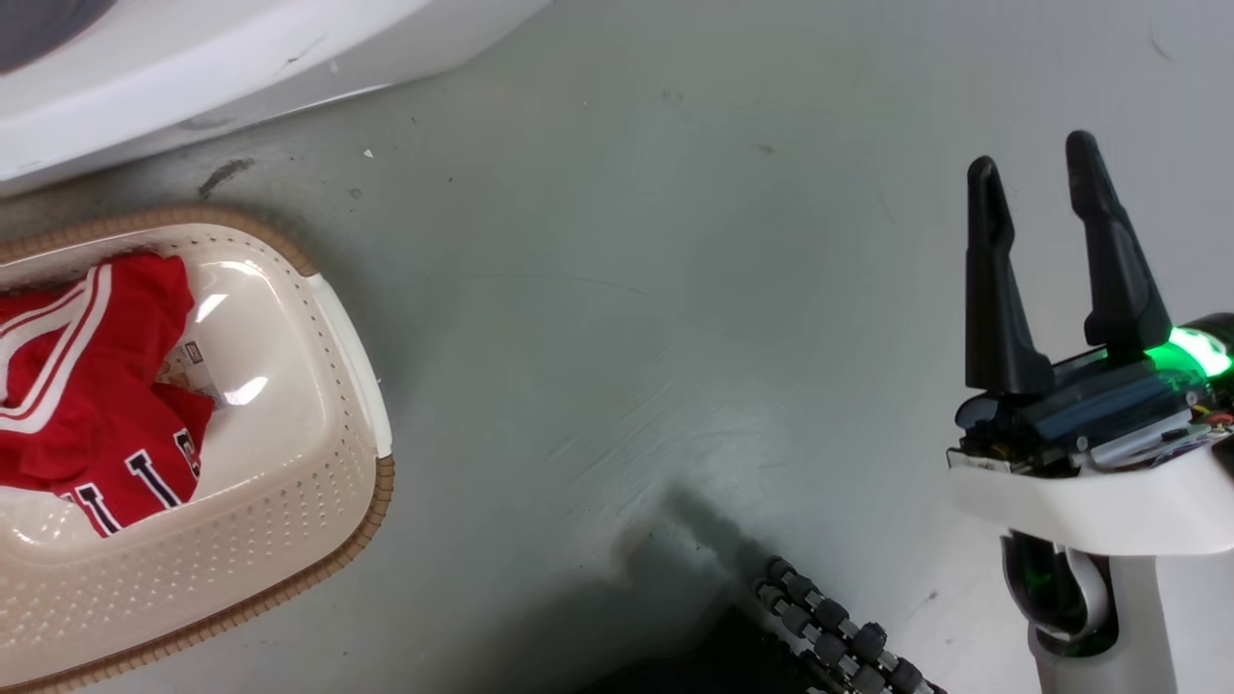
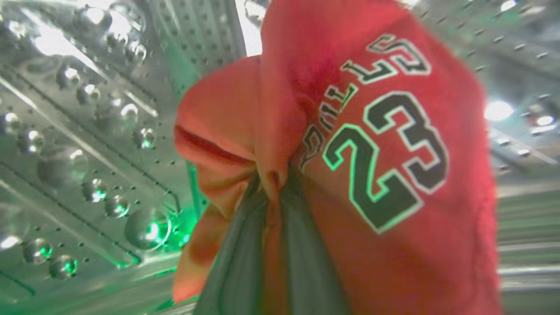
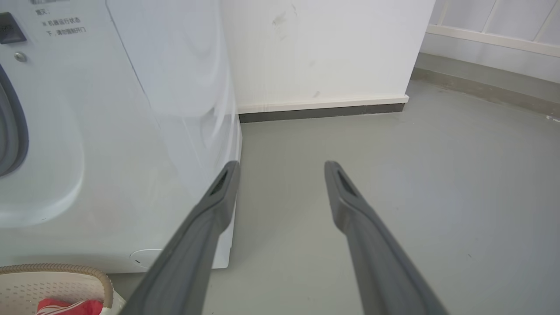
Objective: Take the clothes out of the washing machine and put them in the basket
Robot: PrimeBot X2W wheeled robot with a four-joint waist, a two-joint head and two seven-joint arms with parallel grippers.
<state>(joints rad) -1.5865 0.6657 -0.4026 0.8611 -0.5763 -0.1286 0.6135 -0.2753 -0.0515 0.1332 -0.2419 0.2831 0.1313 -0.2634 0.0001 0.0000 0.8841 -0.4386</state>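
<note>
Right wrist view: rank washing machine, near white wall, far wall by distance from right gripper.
From the right gripper:
1. washing machine, left, close alongside.
2. near white wall, ahead, behind the machine.
3. far wall, upper right, beyond that wall's corner.

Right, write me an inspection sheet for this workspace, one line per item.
Surface: grey floor, scuffed, a few dark marks.
Job's things: striped red garment lies in the basket; jersey marked 23 is inside the drum of the washing machine.
Clutter: nothing seen.
Pincers: left pincer shut on the jersey; right pincer open, holding nothing, above bare floor.
Cables: what look like small wires at the right pincer's base.
Surroundings: white wall with dark skirting beside the washing machine; black roller wheel at the head view's bottom edge.
</note>
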